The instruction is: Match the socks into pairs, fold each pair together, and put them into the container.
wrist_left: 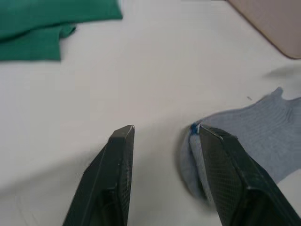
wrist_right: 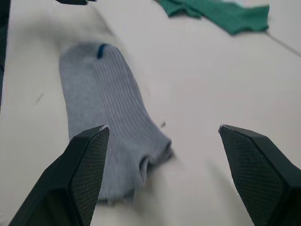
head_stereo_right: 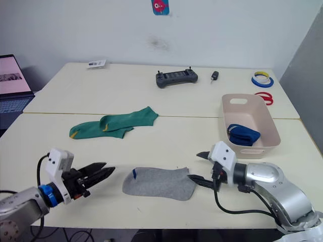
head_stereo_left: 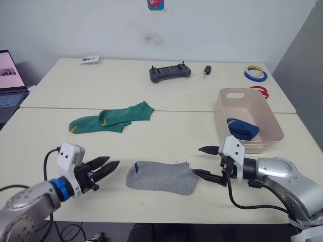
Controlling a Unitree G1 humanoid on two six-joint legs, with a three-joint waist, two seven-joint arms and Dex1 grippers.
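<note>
Head view: grey socks (head_stereo_left: pixel 161 177) flat at near table edge, between both grippers. Green socks (head_stereo_left: pixel 112 118) farther back, to left. Dark blue socks (head_stereo_left: pixel 242 129) inside container (head_stereo_left: pixel 225 118), at right.

Left wrist view: left gripper (wrist_left: pixel 162 141) fingers spread, one finger over grey sock edge.

Right wrist view: right gripper (wrist_right: pixel 162 131) fingers spread wide, one tip at sock opening.

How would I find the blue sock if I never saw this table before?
Look for the beige bin on the right side of the table. The blue sock lies folded inside it, the only sock that is not out on the tabletop.
</note>
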